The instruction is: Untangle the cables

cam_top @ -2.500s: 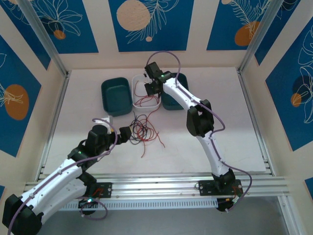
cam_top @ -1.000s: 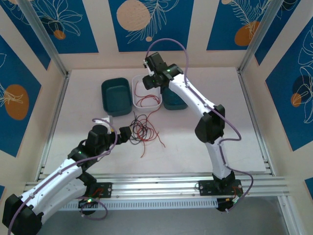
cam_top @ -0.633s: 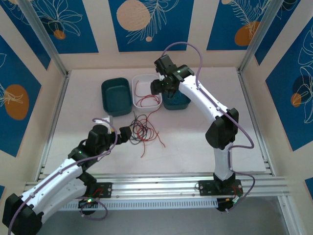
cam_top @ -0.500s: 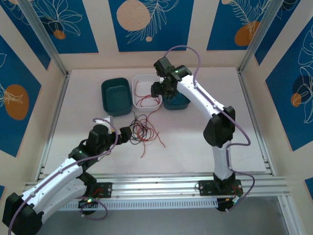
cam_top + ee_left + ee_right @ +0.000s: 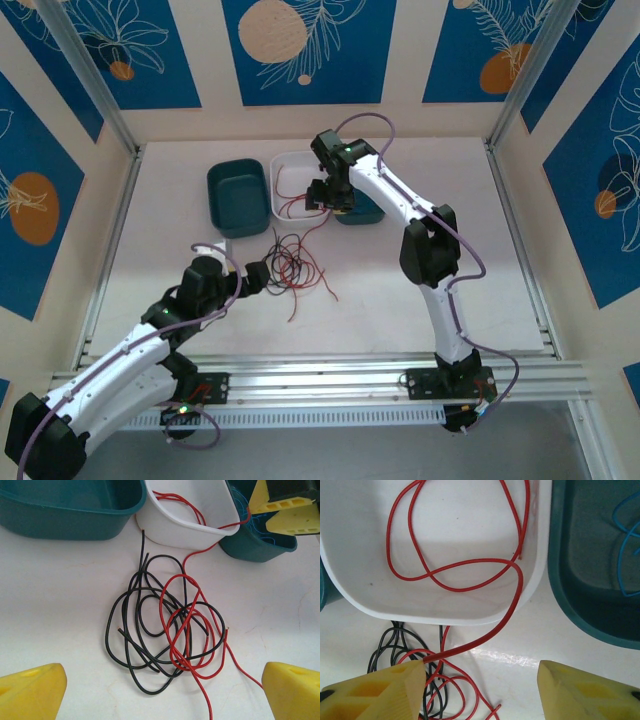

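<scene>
A tangle of black and red cables (image 5: 165,640) lies on the white table in front of my left gripper (image 5: 160,700), which stands open just short of it; from above, the tangle (image 5: 293,265) sits right of that gripper (image 5: 262,272). My right gripper (image 5: 480,690) hangs open over the near rim of the white bin (image 5: 445,617). One red cable (image 5: 455,587) loops inside that bin, drapes over the rim, and touches the left fingertip (image 5: 395,680). A blue cable (image 5: 625,555) lies in the teal bin (image 5: 580,595) on the right.
A second teal bin (image 5: 237,197) stands left of the white bin (image 5: 290,170). The right arm's wrist (image 5: 340,160) covers part of the right teal bin (image 5: 362,210). An aluminium frame rail (image 5: 330,375) runs along the near table edge.
The right arm rose from the white bin, swung right over the teal bin, then came back down to the white bin's near edge. The left arm and the tangle stayed put.
</scene>
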You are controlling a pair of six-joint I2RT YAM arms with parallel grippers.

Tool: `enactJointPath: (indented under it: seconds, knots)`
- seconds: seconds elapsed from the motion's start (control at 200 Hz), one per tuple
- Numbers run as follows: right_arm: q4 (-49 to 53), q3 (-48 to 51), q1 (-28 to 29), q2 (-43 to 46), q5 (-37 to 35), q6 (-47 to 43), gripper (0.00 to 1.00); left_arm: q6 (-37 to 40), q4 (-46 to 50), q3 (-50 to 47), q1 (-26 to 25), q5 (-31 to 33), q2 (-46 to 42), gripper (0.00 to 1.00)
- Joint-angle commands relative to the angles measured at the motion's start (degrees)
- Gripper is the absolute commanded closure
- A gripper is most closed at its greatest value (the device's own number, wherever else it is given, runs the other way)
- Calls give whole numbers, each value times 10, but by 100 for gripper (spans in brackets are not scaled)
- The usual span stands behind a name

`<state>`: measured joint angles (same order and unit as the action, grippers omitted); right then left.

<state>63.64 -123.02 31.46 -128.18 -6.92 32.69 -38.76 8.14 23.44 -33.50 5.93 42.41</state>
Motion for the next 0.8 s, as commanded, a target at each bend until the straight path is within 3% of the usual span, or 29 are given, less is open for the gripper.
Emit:
enactJointPath:
  seconds: [0.0,0.235,0.635,0.795]
  knots:
    - [-4,-18,-5,-11,43,12,41,-5,-8,-5,1,-9,-3,0]
    - [-22,-10,-5,-20,65,15,47,-5,-6,-6,1,-7,-3,0]
    - [-33,-8,-4,-33,72,19,44,-5,-1,-9,1,-4,-8,0]
    - [-39,-17,-4,-43,75,16,51,-5,0,-10,1,-2,-8,0]
